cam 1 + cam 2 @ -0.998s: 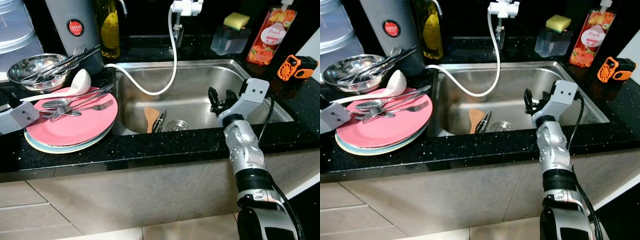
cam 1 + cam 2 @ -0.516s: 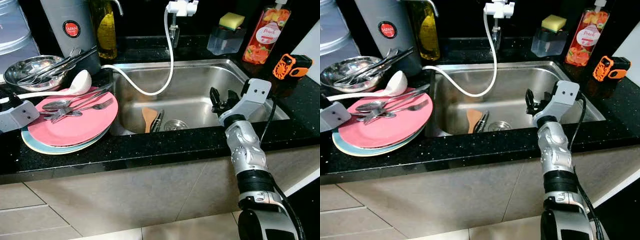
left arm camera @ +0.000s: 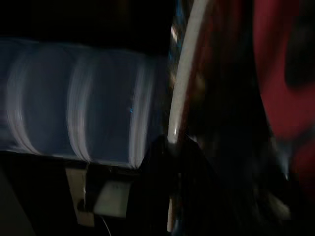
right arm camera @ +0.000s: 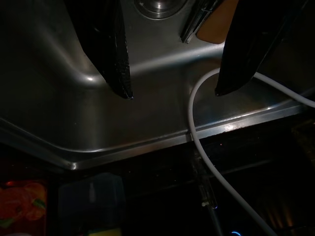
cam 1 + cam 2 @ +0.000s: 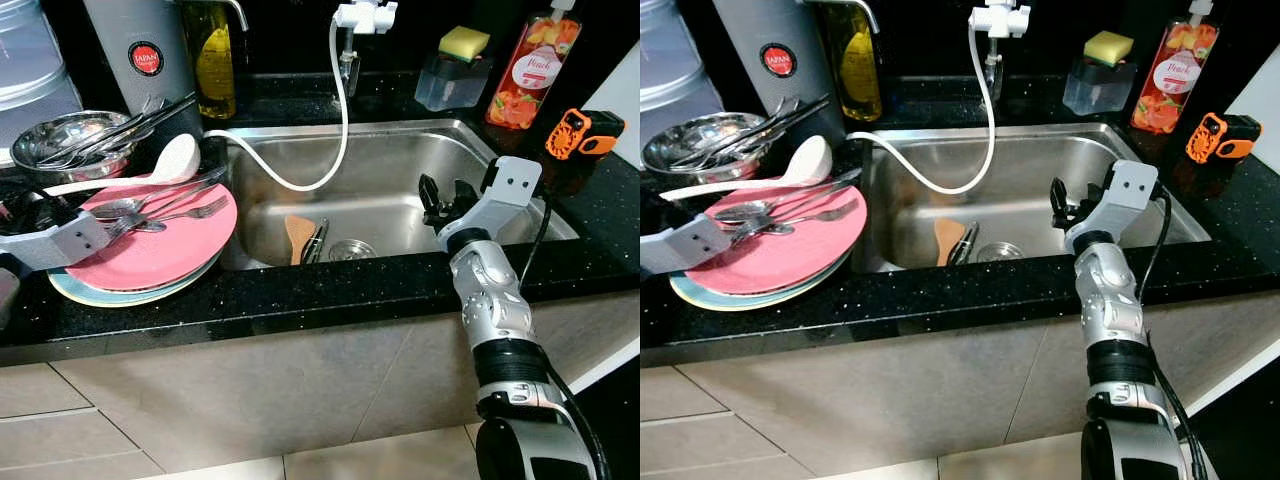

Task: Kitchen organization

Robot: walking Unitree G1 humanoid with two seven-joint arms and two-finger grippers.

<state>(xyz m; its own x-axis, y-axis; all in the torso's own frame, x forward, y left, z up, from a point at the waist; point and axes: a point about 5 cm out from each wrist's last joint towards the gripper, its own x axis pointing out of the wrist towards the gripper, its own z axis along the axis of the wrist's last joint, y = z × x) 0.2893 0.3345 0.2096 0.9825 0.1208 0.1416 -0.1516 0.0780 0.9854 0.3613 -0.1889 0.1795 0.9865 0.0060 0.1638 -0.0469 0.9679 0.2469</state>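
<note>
right gripper [image 5: 440,196] hovers over the right side of the steel sink [image 5: 400,150], fingers spread apart, nothing between them. right wrist view looks down into the basin: both black fingers [image 4: 110,49] apart, white hose [image 4: 197,123] curving past them, drain and utensils beyond

left gripper [image 5: 25,212] sits at the left edge of the plate stack, over the rim of the pink plate [image 5: 160,250]; can't tell if its fingers are apart or together. left wrist view is dark and blurred, only a pale ribbed container, a red patch and the white ladle's handle between the black fingers can be made out

pink plate lies on top of a pale blue plate [image 5: 90,290] on the black counter [image 5: 300,300], left of the sink. on it: spoons and a fork [image 5: 190,212], plus a white ladle [image 5: 175,160] with its bowl toward the sink. steel bowl [image 5: 55,140] with more cutlery behind the plates

in the sink: wooden spatula [image 5: 297,235] and tongs [image 5: 318,240] lying just beside the drain [image 5: 352,248]

behind the sink: sponge holder [image 5: 455,70], peach soap bottle [image 5: 530,65], oil bottle [image 5: 213,60]. orange tool [image 5: 580,132] on the counter right of the sink
</note>
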